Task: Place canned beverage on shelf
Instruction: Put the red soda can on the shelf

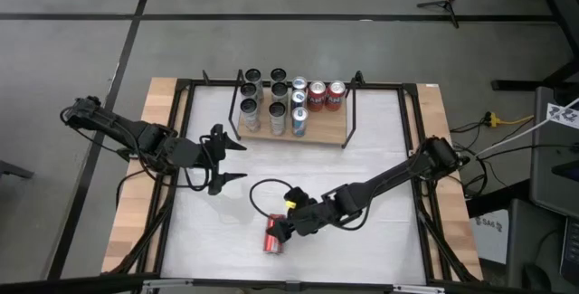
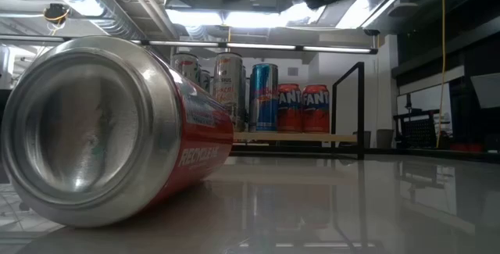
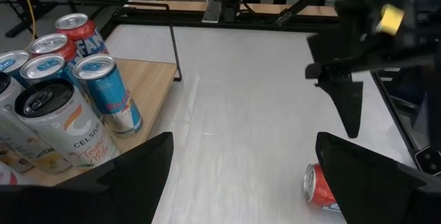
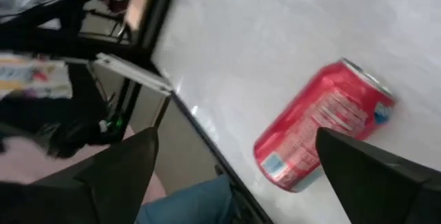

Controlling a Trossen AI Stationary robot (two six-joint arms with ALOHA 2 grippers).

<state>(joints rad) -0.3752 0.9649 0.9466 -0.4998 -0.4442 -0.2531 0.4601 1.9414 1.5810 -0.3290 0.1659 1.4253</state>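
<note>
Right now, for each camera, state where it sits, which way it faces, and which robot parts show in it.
High: overhead, straight down; both arms, left gripper, right gripper, shelf.
Low: tabletop height, level across; red can lying on its side, no gripper clear.
Left wrist: past its open fingers toward the shelf and the right arm.
Right wrist: past its open fingers onto the can.
All four share the red can.

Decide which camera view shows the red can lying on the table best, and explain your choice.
The right wrist view: the red can lies on its side, its whole length visible between the open right tool fingers. The low view shows mostly its base end close up, the high view shows it tiny, and the left wrist view shows only one end.
</note>
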